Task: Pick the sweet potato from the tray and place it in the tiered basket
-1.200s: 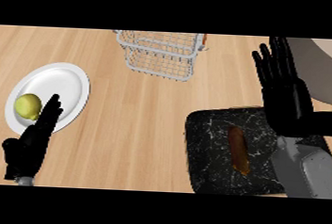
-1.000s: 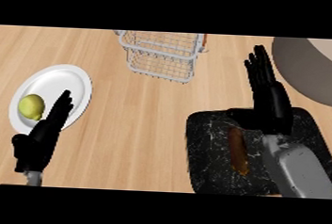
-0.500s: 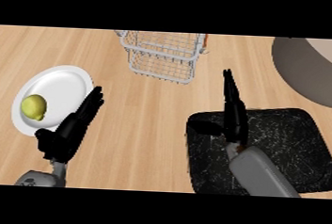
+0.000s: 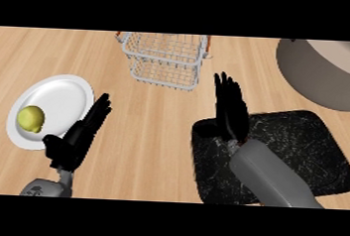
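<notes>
The black marbled tray [image 4: 301,145] lies at the lower right of the counter. My right hand [image 4: 230,111] hovers over the tray's left edge, open, its fingers straight and pointing away from me. The right forearm [image 4: 267,176] covers the tray's left part, and the sweet potato does not show under it. The wire tiered basket [image 4: 166,57] stands at the top centre, well beyond the right hand. My left hand [image 4: 78,135] is open at the lower left, fingers up, beside the plate.
A white plate [image 4: 65,88] at the left carries a yellow lemon [image 4: 30,118]. A large grey round vessel [image 4: 323,72] sits at the upper right, behind the tray. Bare wooden counter lies between the plate and the tray.
My right hand moved left and toward me over the tray's left part, and its forearm now hides the sweet potato. The left hand shifted slightly right and up.
</notes>
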Available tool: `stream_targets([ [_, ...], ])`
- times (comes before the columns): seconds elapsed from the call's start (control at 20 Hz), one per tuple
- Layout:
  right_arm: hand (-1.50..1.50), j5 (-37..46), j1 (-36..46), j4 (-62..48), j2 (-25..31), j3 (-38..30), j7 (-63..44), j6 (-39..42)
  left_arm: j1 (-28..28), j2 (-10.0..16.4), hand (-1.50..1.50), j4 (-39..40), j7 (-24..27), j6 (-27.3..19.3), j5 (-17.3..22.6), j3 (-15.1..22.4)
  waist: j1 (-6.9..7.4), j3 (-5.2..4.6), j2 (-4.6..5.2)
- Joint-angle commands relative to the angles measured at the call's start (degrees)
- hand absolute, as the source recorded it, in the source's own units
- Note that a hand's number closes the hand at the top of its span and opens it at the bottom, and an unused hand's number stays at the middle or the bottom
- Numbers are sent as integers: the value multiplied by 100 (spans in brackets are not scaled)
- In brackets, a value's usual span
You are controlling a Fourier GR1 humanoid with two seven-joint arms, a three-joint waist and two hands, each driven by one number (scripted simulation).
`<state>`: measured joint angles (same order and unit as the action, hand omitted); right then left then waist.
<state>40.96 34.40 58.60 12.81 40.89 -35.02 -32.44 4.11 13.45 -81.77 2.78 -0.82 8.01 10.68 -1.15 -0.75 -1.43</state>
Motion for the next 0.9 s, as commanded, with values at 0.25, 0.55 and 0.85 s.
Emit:
stream_targets([
  [0.25,-150,682,650,-503,-361,972,-2630,3381,-24,8,0,186,104,39,6,-53,-5,-14,-28],
  [0.55,-150,313,1191,78,-1251,898,-4330,5127,98,-146,0,305,122,-23,-34,-8,-18,39,14],
  [0.85,-150,306,1168,412,-1267,829,-5003,5476,281,-156,0,485,229,-49,-144,-45,-53,57,62],
])
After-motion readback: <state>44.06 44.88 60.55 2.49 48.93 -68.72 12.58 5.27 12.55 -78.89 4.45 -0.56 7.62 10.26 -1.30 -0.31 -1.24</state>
